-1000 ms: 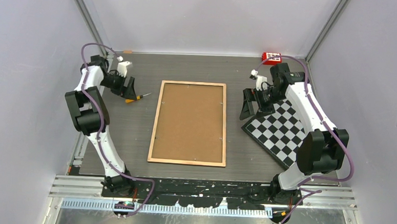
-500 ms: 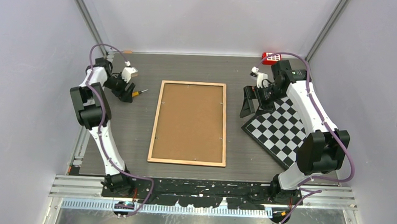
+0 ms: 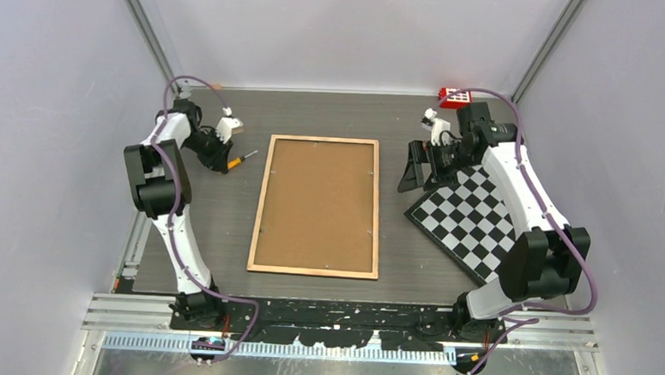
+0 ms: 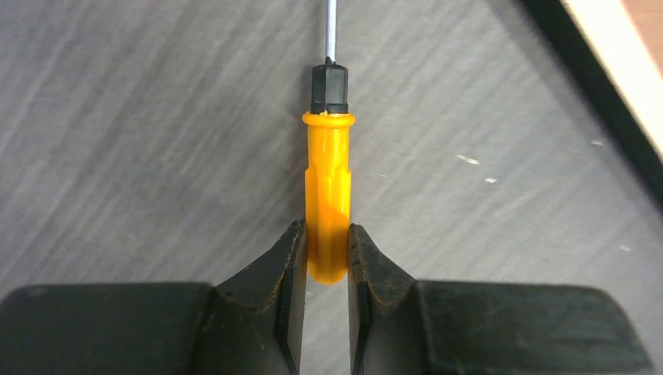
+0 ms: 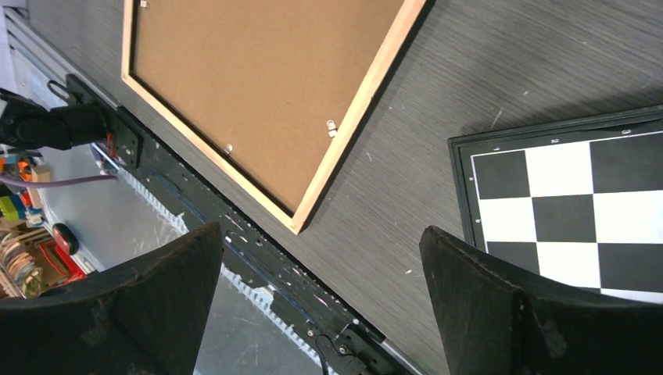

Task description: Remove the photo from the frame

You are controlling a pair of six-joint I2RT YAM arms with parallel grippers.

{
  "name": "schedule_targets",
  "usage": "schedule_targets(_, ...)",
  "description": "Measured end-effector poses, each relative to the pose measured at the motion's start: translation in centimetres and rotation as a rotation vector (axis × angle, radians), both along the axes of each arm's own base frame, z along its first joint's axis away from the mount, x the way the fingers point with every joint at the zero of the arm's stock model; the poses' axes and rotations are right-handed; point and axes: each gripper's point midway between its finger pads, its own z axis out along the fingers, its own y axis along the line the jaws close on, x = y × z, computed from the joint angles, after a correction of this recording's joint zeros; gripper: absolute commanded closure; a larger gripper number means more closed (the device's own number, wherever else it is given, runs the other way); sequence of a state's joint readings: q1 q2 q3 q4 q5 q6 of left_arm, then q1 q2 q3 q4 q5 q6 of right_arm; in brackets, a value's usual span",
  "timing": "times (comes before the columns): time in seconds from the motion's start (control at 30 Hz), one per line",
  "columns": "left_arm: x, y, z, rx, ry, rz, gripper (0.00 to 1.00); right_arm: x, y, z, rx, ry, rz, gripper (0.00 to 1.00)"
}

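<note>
Left arm (image 3: pixel 168 136) jaws pinch a screwdriver (image 4: pixel 327 195); right arm (image 3: pixel 518 182) jaws gape wide.

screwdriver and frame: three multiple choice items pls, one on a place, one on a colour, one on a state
1. Where does the screwdriver lie?
A. on the table, left of the frame
B. on the checkerboard
C. on the frame's brown back

2. What colour is the screwdriver's handle?
A. red
B. orange
C. green

3. How do the left jaws stand?
A. wide open over bare table
B. shut on the frame's rim
C. closed on the end of the screwdriver's handle

Answers:
1 A: the top view shows it on the table beside the frame's left edge.
2 B: the left wrist view shows an orange handle.
3 C: the left wrist view shows both jaws pressed against the handle's end.
</note>
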State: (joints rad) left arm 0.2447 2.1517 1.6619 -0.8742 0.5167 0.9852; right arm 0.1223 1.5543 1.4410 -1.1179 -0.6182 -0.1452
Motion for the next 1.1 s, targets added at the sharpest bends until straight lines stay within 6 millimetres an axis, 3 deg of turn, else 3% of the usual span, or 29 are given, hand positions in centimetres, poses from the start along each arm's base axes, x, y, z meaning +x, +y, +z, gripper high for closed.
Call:
schedule_targets(0.13,-2.2,-1.6,2.4,-0.064,0.082,0.01,1.0,-0.4,0.8,0.9,0.059,-0.06,-0.023,0.0)
schedule_targets(0.23,-3.0,-3.1,7.1,-0.118,0.065,-0.003,1.0,-0.2,2.0,2.3,0.116,-0.103,-0.034,0.0)
schedule_targets(0.3,-4.1,-4.8,11.5,-0.158,0.009,-0.029,1.0,0.2,3.3,3.3,0.162,-0.126,-0.033,0.01)
schedule_targets(0.43,-7.9,-10.3,19.2,-0.214,-0.128,-0.152,1.0,0.2,6.3,4.9,0.254,-0.131,-0.011,0.05)
schedule_targets(0.53,-12.4,-15.7,22.3,-0.236,-0.205,-0.308,1.0,-0.5,8.7,6.3,0.339,-0.111,0.023,0.09)
schedule_targets(0.67,-17.6,-21.3,23.7,-0.269,-0.219,-0.512,1.0,-2.3,11.7,7.8,0.421,-0.085,0.104,0.15)
schedule_targets(0.8,-20.3,-24.8,23.7,-0.296,-0.174,-0.609,1.0,-4.2,13.9,8.6,0.464,-0.075,0.193,0.23)
schedule_targets(0.93,-21.7,-26.4,23.1,-0.309,-0.143,-0.638,1.0,-5.3,14.9,9.1,0.49,-0.059,0.232,0.35)
schedule_targets(1.1,-23.0,-27.1,22.7,-0.315,-0.123,-0.657,1.0,-6.0,15.4,9.4,0.507,-0.039,0.254,0.56)
